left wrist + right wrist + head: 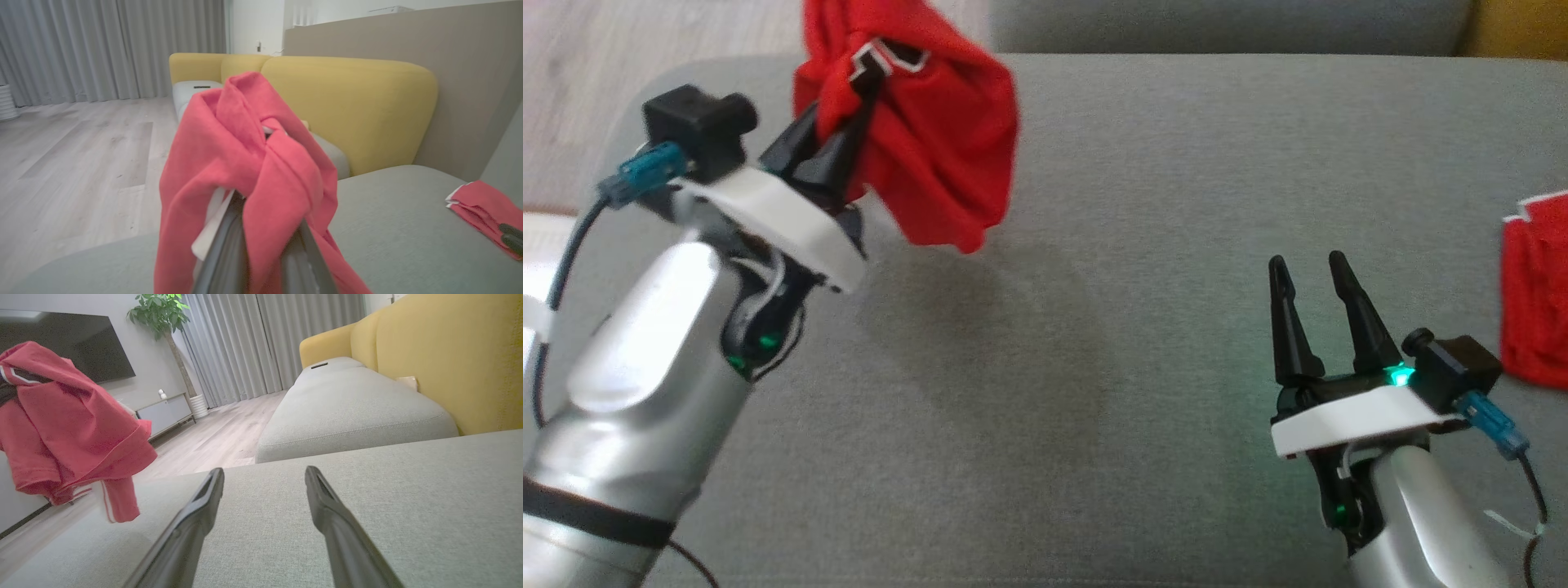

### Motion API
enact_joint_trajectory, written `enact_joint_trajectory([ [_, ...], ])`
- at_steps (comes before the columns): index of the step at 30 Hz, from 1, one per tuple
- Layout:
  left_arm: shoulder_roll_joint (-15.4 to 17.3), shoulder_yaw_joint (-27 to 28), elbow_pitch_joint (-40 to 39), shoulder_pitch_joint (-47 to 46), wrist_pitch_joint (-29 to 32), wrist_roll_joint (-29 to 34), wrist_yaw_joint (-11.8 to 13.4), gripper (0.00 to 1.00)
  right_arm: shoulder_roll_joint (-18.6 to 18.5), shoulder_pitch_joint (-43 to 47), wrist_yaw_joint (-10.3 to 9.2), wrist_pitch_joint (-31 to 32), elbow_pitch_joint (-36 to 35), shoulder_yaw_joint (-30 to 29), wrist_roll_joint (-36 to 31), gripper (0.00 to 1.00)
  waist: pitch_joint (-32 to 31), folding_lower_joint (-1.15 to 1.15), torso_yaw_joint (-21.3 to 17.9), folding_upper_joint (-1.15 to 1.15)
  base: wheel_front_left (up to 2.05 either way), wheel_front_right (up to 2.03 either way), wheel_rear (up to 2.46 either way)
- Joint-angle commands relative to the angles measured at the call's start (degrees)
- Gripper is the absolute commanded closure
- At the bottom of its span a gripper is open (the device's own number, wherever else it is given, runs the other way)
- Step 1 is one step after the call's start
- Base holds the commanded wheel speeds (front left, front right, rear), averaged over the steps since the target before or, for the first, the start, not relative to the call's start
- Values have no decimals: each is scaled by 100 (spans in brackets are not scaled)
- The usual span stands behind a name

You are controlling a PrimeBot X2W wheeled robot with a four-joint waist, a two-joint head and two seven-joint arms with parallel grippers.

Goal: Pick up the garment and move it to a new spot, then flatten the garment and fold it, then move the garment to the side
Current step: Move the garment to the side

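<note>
The garment is red with white and dark trim, bunched up and hanging clear above the grey sofa cushion at the upper left. My left gripper is shut on the garment's top, its fingertips buried in the cloth. In the left wrist view the garment drapes over both fingers of the left gripper. From the right wrist it hangs at the left, the garment off the cushion. My right gripper rests low at the lower right, open and holding nothing; its jaws stand apart over bare cushion.
A second red cloth lies folded on the cushion at the right edge, close to my right gripper. A yellow sofa back rises behind. Wooden floor lies beyond the cushion's left edge.
</note>
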Motion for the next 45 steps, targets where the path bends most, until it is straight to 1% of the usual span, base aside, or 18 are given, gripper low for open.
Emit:
enact_joint_trajectory([
  [1, 109, 231, -395, -273, 93, -34, 118, 100, -11, -37, -5, -76, -176, 140, 61, 0, -104, 0, -186, 0, 0, 0, 0],
  [5, -40, 150, -832, -277, 332, -59, 317, 100, -11, -75, -5, -78, -257, 161, 118, 0, -81, 0, -423, 0, 0, 0, 0],
  [6, -40, 150, -832, -277, 332, -59, 317, 100, -11, -75, -5, -78, -257, 161, 118, 0, -81, 0, -423, 0, 0, 0, 0],
  [7, -85, 128, -910, -284, 384, -60, 368, 100, -11, -88, -5, -78, -277, 166, 129, 0, -65, 0, -489, 0, 0, 0, 0],
  [12, -355, 13, -1127, -363, 584, -49, 606, 100, -11, -192, -5, -79, -392, 187, 204, 0, 84, 0, -910, 0, 0, 0, 0],
  [17, -578, -191, -1062, -458, 743, 100, 804, 100, -11, -334, -5, -79, -523, 233, 289, 0, 330, 0, -1400, 0, 0, 0, 0],
  [20, -700, -294, -849, -517, 825, 133, 840, 100, -11, -428, -5, -79, -631, 266, 363, 0, 511, 0, -1705, 0, 0, 0, 0],
  [21, -741, -332, -747, -556, 823, 163, 835, 98, -11, -456, -5, -79, -660, 266, 392, 0, 575, 0, -1795, 0, 0, 0, 0],
  [22, -779, -376, -639, -612, 769, 225, 816, 56, -11, -487, -5, -79, -688, 270, 418, 0, 642, 0, -1885, 0, 0, 0, 0],
  [23, -835, -406, -498, -655, 727, 243, 787, 0, -11, -515, -5, -79, -711, 274, 436, 0, 699, 0, -1960, 0, 0, 0, 0],
  [25, -911, -474, -177, -782, 595, 337, 714, 0, -11, -557, -5, -79, -739, 300, 462, 0, 800, 0, -2098, 0, 0, 0, 0],
  [27, -1001, -393, 124, -922, 300, 383, 731, 0, -11, -580, -5, -79, -757, 321, 488, 0, 870, 0, -2179, 0, 0, 0, 0],
  [29, -1093, -218, 358, -1019, -72, 351, 777, 0, -11, -572, -5, -79, -762, 319, 497, 0, 890, 0, -2195, 0, 0, 0, 0],
  [31, -1138, -105, 517, -1058, -293, 316, 732, 0, -11, -537, -5, -79, -754, 280, 488, 0, 888, 0, -2144, 0, 0, 0, 0],
  [34, -1105, 13, 660, -1002, -456, 309, 634, 0, -11, -471, -5, -80, -697, 216, 411, 0, 815, 0, -1961, 0, 0, 0, 0],
  [39, -952, 342, 573, -673, -553, 354, 602, 0, -11, -379, -5, -80, -625, 47, 244, 0, 575, 0, -1519, 0, 0, 0, 0],
  [42, -842, 673, 205, -301, -560, 510, 629, 0, -11, -310, -5, -80, -574, 9, 111, 0, 388, 0, -1227, 0, 0, 0, 0],
  [45, -762, 1065, -238, 279, -561, 680, 641, 0, -11, -208, -5, -80, -513, -58, 1, 0, 164, 0, -953, 0, 0, 0, 0],
])
